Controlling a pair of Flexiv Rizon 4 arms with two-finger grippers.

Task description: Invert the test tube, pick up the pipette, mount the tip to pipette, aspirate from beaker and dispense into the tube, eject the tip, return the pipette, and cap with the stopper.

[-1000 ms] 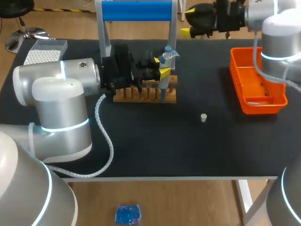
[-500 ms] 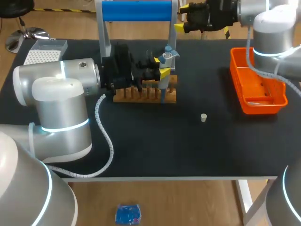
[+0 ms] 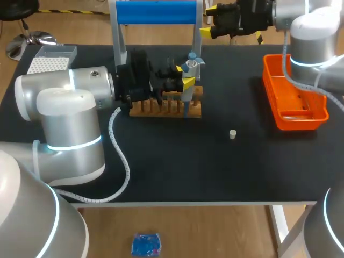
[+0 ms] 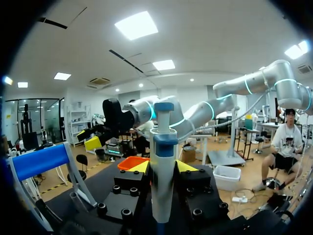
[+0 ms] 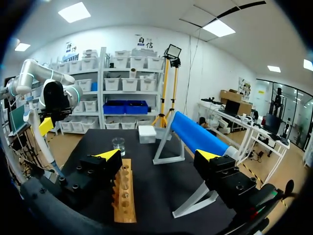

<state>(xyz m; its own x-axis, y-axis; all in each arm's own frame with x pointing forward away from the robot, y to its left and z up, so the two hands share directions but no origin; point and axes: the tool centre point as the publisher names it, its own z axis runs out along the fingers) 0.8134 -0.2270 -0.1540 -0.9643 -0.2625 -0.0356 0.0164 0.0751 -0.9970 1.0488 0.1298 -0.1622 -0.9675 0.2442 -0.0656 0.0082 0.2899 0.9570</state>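
My left gripper (image 3: pixel 184 76) holds the white and blue pipette (image 3: pixel 188 95) upright over the wooden tube rack (image 3: pixel 166 109). In the left wrist view the pipette (image 4: pixel 163 171) stands between the two yellow-tipped fingers (image 4: pixel 141 167), which press on it from both sides. My right gripper (image 3: pixel 207 20) hangs open and empty above the table's far edge, beside the blue stand's right end. In its own view the right gripper (image 5: pixel 159 155) looks along the rack (image 5: pixel 124 193) toward the glass beaker (image 5: pixel 118 145). The small stopper (image 3: pixel 233 134) lies on the mat. I cannot make out the test tube.
An orange tray (image 3: pixel 294 99) sits at the right side of the table. A white tip box (image 3: pixel 51 58) stands at the far left corner. The blue-barred stand (image 3: pixel 156 13) rises behind the rack. My left arm's big body (image 3: pixel 64 118) covers the table's left part.
My right arm has moved slightly left along the far edge, its open gripper still by the blue bar's end. The left arm and pipette have stayed put.
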